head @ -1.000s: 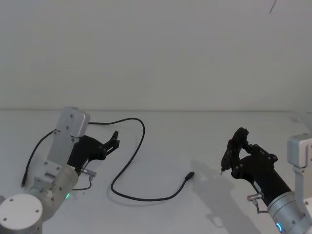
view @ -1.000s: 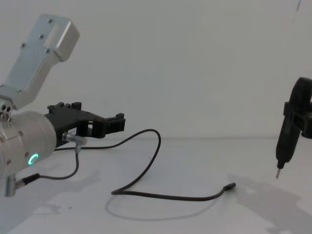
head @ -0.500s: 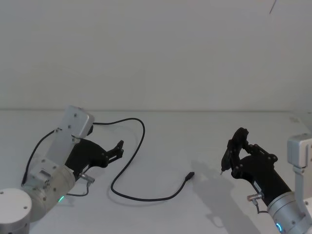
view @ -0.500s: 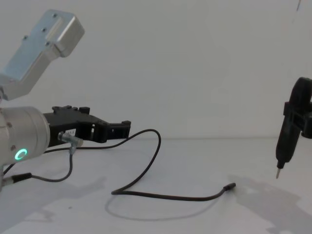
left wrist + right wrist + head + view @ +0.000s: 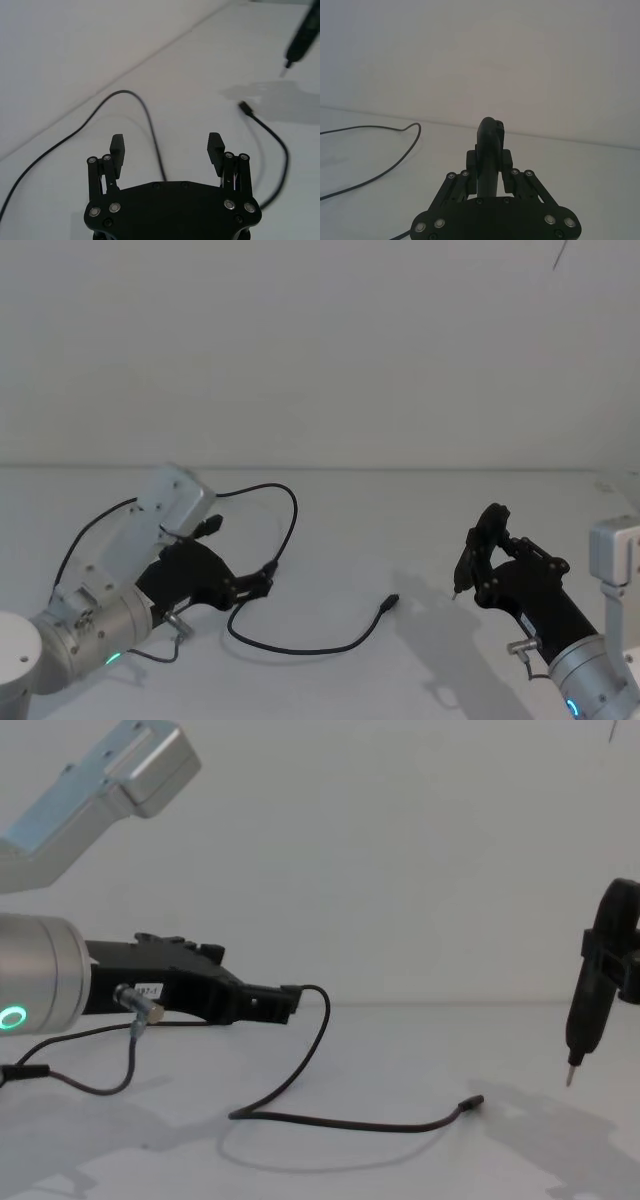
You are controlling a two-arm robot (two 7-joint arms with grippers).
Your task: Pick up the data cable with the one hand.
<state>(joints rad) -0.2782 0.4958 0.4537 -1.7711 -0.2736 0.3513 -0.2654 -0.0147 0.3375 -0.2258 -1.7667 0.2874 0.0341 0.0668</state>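
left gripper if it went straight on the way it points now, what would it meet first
Likely nothing near: the left gripper points almost level and may well pass above the data cable, though the cable's height above the table is unclear.

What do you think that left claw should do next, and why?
Probably ease the left gripper down until its open fingers straddle the data cable: the left wrist view shows the cable running between them, not yet gripped. The right gripper holds a pen-like tool off to the side.

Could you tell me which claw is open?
The left claw, jaws wide apart near the cable; the right claw is shut on a pen-like tool.
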